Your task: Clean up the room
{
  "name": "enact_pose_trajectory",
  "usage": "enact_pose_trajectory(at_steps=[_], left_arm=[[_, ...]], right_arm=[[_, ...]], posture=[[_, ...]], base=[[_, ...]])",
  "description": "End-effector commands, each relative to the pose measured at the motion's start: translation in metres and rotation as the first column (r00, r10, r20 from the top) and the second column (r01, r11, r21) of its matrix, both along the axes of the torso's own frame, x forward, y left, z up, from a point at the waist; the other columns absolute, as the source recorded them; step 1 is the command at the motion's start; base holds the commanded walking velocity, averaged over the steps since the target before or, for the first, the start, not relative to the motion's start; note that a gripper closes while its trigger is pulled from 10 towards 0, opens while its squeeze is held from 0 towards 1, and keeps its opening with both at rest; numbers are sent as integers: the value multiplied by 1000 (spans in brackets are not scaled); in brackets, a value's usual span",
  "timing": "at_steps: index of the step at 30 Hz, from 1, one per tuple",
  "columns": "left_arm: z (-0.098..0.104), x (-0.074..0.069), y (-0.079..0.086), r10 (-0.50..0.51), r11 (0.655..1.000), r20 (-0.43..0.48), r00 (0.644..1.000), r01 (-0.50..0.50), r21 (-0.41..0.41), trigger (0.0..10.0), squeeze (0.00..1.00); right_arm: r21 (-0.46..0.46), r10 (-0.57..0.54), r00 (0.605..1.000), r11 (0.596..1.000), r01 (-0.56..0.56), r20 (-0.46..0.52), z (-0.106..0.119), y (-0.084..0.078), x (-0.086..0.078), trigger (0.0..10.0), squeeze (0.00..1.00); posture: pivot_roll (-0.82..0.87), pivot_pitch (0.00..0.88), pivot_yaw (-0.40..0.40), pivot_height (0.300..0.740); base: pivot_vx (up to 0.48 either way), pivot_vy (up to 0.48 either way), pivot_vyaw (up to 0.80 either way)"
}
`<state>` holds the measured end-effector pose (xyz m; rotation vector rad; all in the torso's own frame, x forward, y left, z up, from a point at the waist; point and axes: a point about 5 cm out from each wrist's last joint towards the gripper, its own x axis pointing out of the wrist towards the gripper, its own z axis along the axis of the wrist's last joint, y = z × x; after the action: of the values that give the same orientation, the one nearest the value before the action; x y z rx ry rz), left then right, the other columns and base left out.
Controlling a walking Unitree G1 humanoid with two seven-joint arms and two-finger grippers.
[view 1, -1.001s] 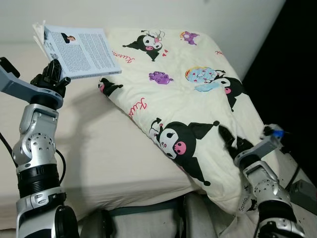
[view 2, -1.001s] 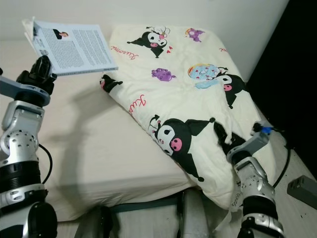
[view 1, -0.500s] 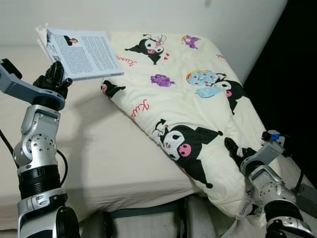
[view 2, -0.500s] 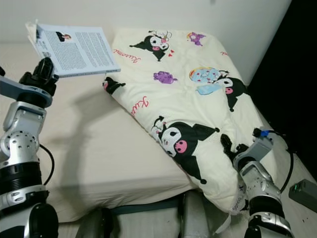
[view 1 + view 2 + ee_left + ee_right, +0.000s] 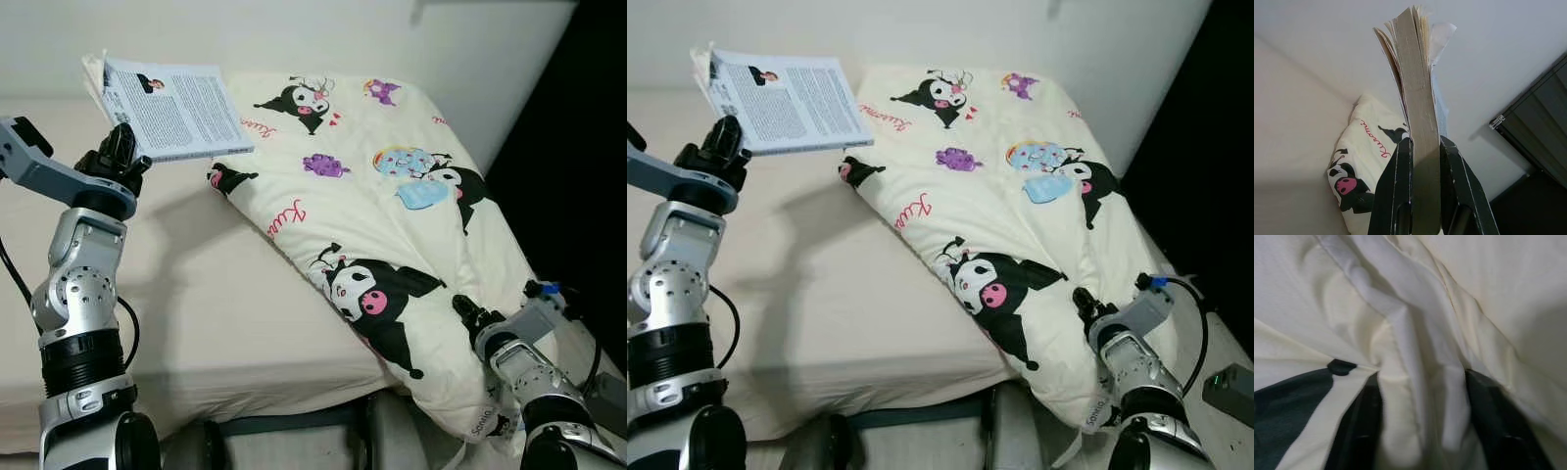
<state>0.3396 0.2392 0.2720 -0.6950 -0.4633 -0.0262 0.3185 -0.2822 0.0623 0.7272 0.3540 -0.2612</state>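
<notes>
Left gripper (image 5: 1420, 161) pinches the book (image 5: 176, 108) — worn, fanned pages (printed cover up). Right gripper (image 5: 1420, 431) pinches a bunched fold of the blanket (image 5: 392, 225) — cream, cartoon-printed.

you're looking down at a bed (image 5: 196, 294) with a plain cream sheet; it takes up the left and middle of the scene and runs back to the far wall. lying on it is a cream blanket (image 5: 392, 206) printed with black cartoon characters, spread over the right half from the far end to the near right corner, where it hangs over the bed's edge. its left edge is folded into a thick, raised border running diagonally across the sheet. the left half of the sheet is bare. to the far right, beside the bed, lies pale floor (image 5: 1215, 323).
</notes>
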Motion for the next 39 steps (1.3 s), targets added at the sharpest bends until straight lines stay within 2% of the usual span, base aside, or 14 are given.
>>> enact_pose_trajectory(at_steps=[1,17,19,21,22,23,24,25,27,35,36,37,38,39], left_arm=[[6,-3,-5,-7,1000,33,999,7,11,0,0],[21,-1,8,96,984,49,994,-103,145,0,0],[28,-1,11,137,970,56,989,-146,196,0,0],[28,-1,11,137,970,56,989,-146,196,0,0],[28,-1,10,140,967,54,989,-149,205,0,0],[28,-1,10,140,967,54,989,-149,205,0,0],[26,-1,8,139,966,49,989,-147,211,0,0],[26,-1,8,139,966,49,989,-147,211,0,0],[22,-2,3,128,968,44,991,-134,211,0,0],[19,-3,-2,117,970,38,992,-122,208,0,0],[17,-2,-3,114,971,34,993,-118,209,0,0],[17,-2,-3,114,971,34,993,-118,209,0,0],[15,-1,-4,107,972,28,994,-111,210,0,0],[15,-1,-4,107,972,28,994,-111,210,0,0]], right_arm=[[35,-1,995,999,4,-97,-19,5,-10,0,0],[-15,257,927,965,-263,273,33,34,22,0,0],[-152,586,716,803,-577,379,54,81,18,0,0],[-152,586,716,803,-577,379,54,81,18,0,0],[-221,766,527,622,-751,367,58,113,4,0,0],[-221,766,527,622,-751,367,58,113,4,0,0],[-269,890,333,419,-867,312,53,138,-16,0,0],[-269,890,333,419,-867,312,53,138,-16,0,0],[-234,988,70,101,-967,139,24,155,-56,0,0],[-154,988,-72,-93,-984,-139,-16,133,-85,0,0],[-147,970,-72,-108,-983,-230,-26,122,-88,4275,0],[-147,970,-72,-108,-983,-230,-26,122,-88,4275,0],[-159,953,-51,-102,-982,-298,-32,112,-88,10000,0],[-159,953,-51,-102,-982,-298,-32,112,-88,10000,0]], posture=[[-41,96,-19,530],[-54,77,-23,530],[-54,73,-23,530],[-54,73,-23,530],[-54,68,-27,530],[-54,68,-27,530],[-50,65,-35,530],[-50,65,-35,530],[-53,61,-41,530],[-59,58,-48,530],[-62,57,-47,530],[-62,57,-47,530],[-63,56,-45,530],[-63,56,-45,530]], base=[[0,0,0],[0,0,0],[0,0,0],[0,0,0],[0,0,0],[0,0,0],[0,0,0],[0,0,0],[0,0,0],[0,0,0],[0,0,0],[0,0,0],[0,0,0],[0,0,0]])
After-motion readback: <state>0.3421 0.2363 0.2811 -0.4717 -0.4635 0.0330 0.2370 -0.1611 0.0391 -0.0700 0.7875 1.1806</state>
